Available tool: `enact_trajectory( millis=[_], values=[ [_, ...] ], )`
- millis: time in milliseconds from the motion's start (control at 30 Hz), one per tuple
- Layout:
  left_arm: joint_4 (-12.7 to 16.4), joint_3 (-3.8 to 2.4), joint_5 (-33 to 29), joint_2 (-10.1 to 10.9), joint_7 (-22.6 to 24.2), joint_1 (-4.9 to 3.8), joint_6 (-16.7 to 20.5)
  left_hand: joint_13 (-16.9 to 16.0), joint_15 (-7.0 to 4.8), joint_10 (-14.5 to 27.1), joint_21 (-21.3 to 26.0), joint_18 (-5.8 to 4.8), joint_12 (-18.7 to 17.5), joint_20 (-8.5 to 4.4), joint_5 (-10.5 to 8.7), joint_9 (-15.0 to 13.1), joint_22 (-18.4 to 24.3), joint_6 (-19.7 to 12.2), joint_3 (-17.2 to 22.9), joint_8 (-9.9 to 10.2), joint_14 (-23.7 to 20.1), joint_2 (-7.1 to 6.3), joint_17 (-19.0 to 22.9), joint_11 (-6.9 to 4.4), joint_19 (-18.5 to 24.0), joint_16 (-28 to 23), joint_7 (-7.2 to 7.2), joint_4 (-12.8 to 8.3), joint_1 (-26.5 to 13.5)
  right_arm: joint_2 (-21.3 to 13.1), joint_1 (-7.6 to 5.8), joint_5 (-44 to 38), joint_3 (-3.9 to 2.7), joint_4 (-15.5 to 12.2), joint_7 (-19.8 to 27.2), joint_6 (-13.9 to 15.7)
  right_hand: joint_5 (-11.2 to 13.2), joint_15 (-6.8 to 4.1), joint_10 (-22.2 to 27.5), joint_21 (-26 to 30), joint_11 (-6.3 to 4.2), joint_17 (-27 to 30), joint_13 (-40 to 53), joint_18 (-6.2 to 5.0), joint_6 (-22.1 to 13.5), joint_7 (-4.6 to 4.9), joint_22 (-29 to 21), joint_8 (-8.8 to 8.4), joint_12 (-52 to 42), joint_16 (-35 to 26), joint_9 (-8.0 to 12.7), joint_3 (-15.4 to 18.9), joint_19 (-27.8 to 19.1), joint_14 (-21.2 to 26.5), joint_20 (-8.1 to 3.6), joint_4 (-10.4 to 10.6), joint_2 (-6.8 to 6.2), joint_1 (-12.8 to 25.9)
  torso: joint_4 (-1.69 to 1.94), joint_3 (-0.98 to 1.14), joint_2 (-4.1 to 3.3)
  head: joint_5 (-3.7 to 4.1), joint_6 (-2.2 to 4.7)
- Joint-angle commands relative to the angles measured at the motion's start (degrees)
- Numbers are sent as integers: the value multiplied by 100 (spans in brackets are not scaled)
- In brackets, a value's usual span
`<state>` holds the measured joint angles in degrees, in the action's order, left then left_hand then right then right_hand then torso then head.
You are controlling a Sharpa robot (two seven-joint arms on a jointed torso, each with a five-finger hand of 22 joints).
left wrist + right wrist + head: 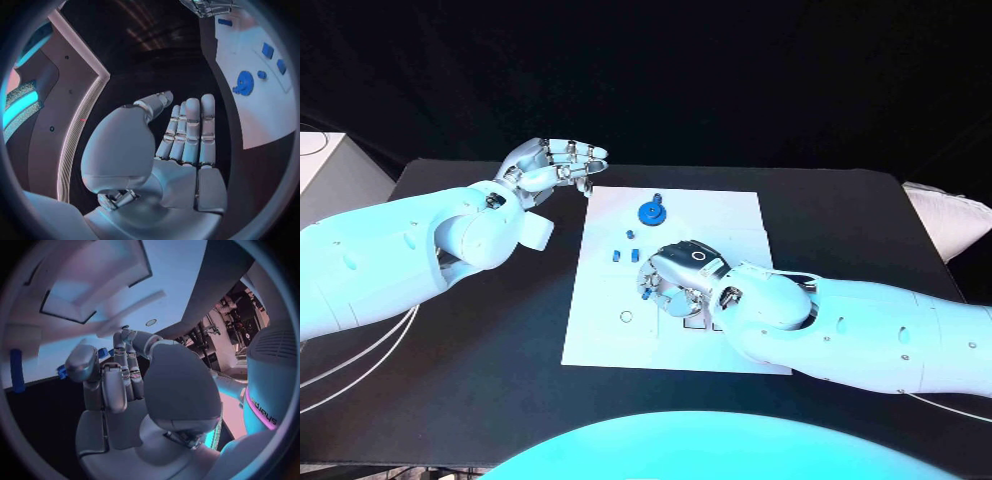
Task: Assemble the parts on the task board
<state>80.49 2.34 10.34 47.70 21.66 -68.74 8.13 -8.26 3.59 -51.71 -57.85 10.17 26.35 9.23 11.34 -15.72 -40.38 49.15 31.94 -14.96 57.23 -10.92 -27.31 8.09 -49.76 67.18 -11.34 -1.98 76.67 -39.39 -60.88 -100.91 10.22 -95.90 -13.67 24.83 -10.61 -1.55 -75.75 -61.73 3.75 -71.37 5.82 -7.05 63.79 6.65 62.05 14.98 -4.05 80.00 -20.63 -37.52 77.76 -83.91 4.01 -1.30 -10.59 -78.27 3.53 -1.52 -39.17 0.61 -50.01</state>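
Right hand (687, 280) low over the task board (733, 215), fingers curled around a small blue part (646, 293); firm grip not confirmable. Left hand (557, 165) idle off-board, fingers loosely together, empty. Blue gear (651, 211) sits near far edge. Advise slow, vertical seating.

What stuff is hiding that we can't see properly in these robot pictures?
- Head view: the right robot hand covers part of the task board; whatever lies beneath is hidden.
- Head view: whether it actually holds the small blue part at its fingers cannot be told.
- Right wrist view: blue bits peek past the fingers, mostly hidden.
- Left wrist view: the blue gear looks tiny; its teeth are unclear.
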Motion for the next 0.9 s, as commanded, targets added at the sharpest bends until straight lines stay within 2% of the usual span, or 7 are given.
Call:
enact_trajectory(
  millis=[33,333,433,500,633,900],
  values=[
    [22,-4,4,0,17,-3,-31,1,19,43,13,42,29,2,5,9,5,-40,-29,-33,-36,29,7,-9,-35,-25,-15,-10,-34,26,18,-129,8,23,-53,-257,-29,-39,-157,23,-116,5,4,57,26,20,0,24,-32,10,-6,-29,-14,-286,-20,-2,45,15,4,-3,-5,4,1],
    [25,-4,13,3,2,-3,-33,1,21,54,18,42,36,4,5,8,9,-46,-34,-39,-38,30,7,-7,-42,-23,-17,-6,-33,68,33,-97,19,71,3,-414,-7,-15,-66,103,-85,42,-3,42,-57,48,-58,2,42,1,-46,-29,-77,-276,-7,3,22,101,5,-5,1,18,1],
    [21,-4,15,2,-4,-3,-33,1,21,54,18,42,36,4,5,8,9,-46,-34,-39,-38,30,7,-7,-42,-23,-17,-6,-33,71,34,-5,22,83,100,-363,-56,46,150,120,-21,31,-48,46,-211,101,-53,-75,64,22,-56,48,-106,-276,39,46,-56,235,3,-4,7,16,1],
    [18,-4,16,1,-7,-3,-33,1,21,54,18,42,36,4,5,8,9,-46,-34,-39,-38,30,7,-7,-42,-23,-17,-6,-33,68,35,52,23,85,163,-318,-72,111,415,195,58,50,-119,36,-390,167,-105,-181,66,25,-41,105,-150,-268,92,100,-157,353,3,-4,8,16,1],
    [12,-4,17,0,-13,-3,-43,1,22,60,19,42,38,4,6,8,10,-47,-35,-41,-39,31,7,-6,-44,-22,-16,-5,-32,51,35,138,25,74,248,-246,-56,164,694,302,120,99,-194,12,-517,186,-182,-273,49,17,-35,185,-203,-249,154,146,-295,454,8,-2,7,21,1],
    [-4,-4,16,2,-55,-3,-142,3,25,88,27,41,39,6,2,6,16,-50,-43,-51,-46,27,9,-3,-48,-22,-16,-3,-31,2,36,185,27,58,263,-2,-92,233,1163,672,205,311,-223,-64,-606,244,-489,-367,36,-78,-44,301,-362,-181,227,168,-387,451,8,0,6,30,1]
  ],
)
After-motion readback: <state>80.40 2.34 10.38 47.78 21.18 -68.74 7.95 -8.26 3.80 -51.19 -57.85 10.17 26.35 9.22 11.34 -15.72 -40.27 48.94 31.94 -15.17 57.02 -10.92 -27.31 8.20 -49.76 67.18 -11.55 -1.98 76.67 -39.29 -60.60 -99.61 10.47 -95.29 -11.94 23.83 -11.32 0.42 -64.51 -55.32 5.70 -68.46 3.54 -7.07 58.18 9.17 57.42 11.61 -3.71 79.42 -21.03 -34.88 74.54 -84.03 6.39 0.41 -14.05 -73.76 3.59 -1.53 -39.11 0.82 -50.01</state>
